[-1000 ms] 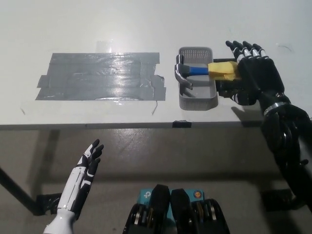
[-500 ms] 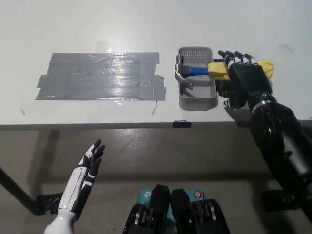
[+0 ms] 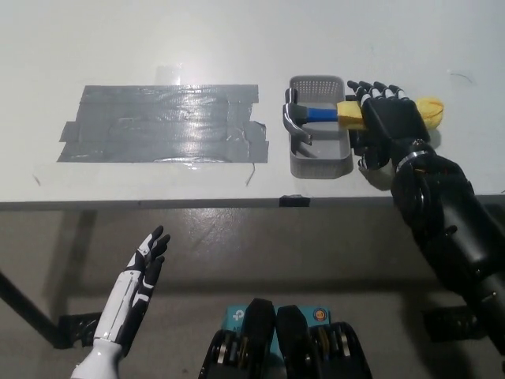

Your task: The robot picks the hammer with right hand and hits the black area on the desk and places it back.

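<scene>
You are at the very start: the hammer (image 3: 316,115) lies across the grey tray (image 3: 319,163) on the counter (image 3: 237,39), its metal head at the tray's left edge and its blue and yellow handle running out to the right. The right robot hand (image 3: 387,122) hovers over the yellow end of the handle with fingers spread, closed on nothing yet. Gripping, lifting, striking the dark taped patch (image 3: 166,122) to the left of the tray, and returning the hammer are all left to do. The left robot hand (image 3: 146,260) rests below the counter edge, fingers apart and empty. The black palm covers most of the handle, so you cannot judge whether the fingers touch it.
</scene>
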